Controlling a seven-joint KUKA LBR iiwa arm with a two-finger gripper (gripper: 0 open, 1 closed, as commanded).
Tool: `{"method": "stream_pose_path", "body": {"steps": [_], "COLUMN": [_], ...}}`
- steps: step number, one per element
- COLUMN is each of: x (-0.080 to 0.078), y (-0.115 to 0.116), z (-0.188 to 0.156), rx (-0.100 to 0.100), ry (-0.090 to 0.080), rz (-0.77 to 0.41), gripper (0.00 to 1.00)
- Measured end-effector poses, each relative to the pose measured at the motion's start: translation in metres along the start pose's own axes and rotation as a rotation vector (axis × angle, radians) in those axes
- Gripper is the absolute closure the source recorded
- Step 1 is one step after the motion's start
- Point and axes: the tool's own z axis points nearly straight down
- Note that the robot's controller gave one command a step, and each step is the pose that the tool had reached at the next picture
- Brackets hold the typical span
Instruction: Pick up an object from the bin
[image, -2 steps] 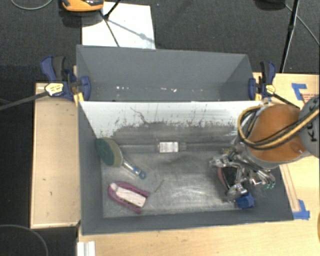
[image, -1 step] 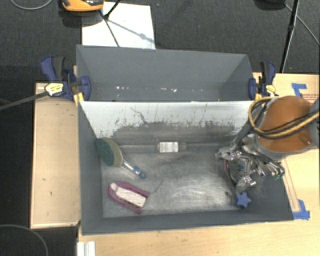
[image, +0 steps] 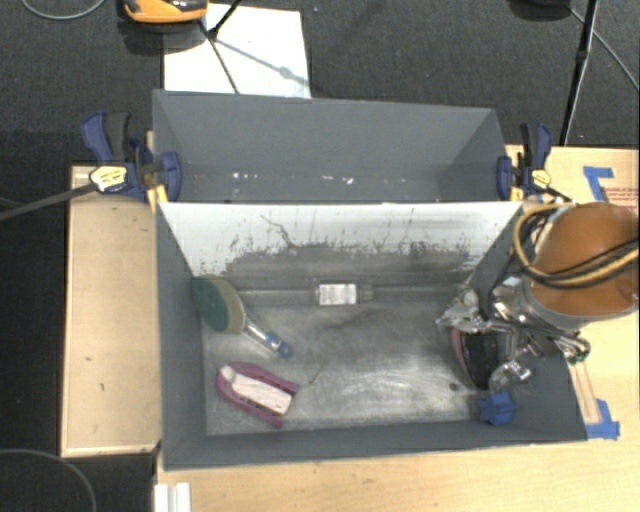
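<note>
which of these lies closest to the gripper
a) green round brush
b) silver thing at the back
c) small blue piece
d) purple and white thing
c: the small blue piece sits right beside the gripper in the front right corner of the bin; the brush, purple and white thing and silver thing lie well to its left.

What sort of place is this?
Most likely a robotics test lab: a robot arm's pincer hangs inside a grey metal bin that holds a few odd loose items, such as a green-headed brush and a purple-and-white piece.
</note>
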Motion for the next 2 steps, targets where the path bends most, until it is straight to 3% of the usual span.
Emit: {"method": "stream_pose_path", "body": {"steps": [1, 2], "x": [-0.038, -0.033], "y": [0.022, -0.016], "z": [0.011, -0.003], "rx": [-0.002, -0.017], "ry": [0.012, 0.013], "rz": [0.096, -0.240], "gripper": [0.00, 0.00]}}
